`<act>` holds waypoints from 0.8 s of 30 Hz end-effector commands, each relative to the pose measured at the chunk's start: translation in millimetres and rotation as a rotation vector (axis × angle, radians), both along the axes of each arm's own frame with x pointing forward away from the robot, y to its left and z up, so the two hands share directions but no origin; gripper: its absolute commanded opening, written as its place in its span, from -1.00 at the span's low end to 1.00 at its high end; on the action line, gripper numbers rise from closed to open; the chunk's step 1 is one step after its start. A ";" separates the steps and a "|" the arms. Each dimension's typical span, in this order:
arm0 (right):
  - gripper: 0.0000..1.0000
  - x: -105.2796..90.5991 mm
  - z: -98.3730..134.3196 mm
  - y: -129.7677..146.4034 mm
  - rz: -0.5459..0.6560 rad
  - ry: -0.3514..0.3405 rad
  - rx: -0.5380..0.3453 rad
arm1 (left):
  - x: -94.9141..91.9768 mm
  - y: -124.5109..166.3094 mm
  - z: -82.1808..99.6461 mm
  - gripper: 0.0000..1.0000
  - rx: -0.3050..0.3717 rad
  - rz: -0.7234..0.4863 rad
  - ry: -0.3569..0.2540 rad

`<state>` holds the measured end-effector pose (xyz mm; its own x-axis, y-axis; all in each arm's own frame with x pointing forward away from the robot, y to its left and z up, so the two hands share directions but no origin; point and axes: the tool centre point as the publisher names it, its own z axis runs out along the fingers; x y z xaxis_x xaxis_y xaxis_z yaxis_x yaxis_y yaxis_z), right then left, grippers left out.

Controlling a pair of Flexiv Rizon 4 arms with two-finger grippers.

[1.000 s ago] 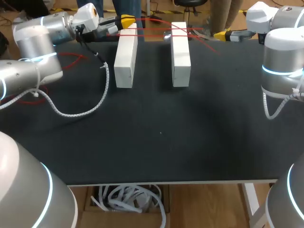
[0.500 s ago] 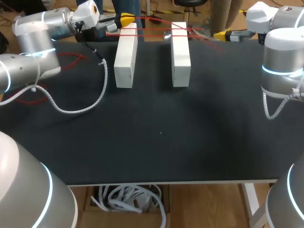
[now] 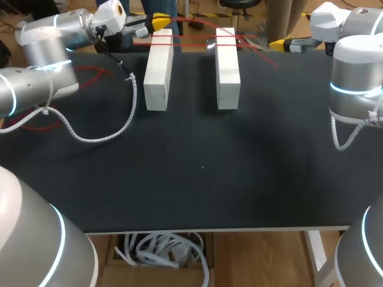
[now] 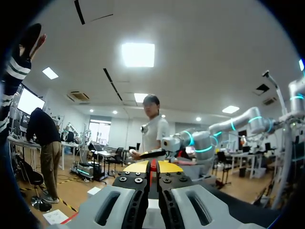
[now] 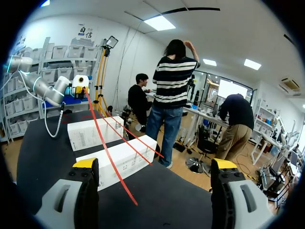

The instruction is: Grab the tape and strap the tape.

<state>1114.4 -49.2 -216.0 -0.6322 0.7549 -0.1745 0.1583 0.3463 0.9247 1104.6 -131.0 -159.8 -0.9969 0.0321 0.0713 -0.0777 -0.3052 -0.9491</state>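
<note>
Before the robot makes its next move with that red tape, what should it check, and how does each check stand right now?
1. Grip on the tape: ok. The left gripper is shut on the red tape.
2. Other arm free: ok. The right gripper is open and holds nothing.
3. Tape over both blocks: ok. Strands cross the far ends of the left block and the right block.
4. Blocks lying flat on the table: ok. They are side by side and apart.
5. Tape pulled tight: cannot tell.
</note>
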 end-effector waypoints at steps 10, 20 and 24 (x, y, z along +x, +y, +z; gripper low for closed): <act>1.00 -0.2 0.0 -0.1 0.000 0.000 0.000 | -0.8 -15.3 8.1 -1.00 -0.073 0.035 -0.018; 1.00 -0.2 0.0 -0.1 0.000 0.000 0.000 | 0.6 -34.2 20.2 -1.00 -0.102 0.051 -0.052; 1.00 -0.2 0.0 -0.1 0.000 0.000 0.000 | -1.9 -37.8 21.2 -1.00 -0.121 0.075 -0.044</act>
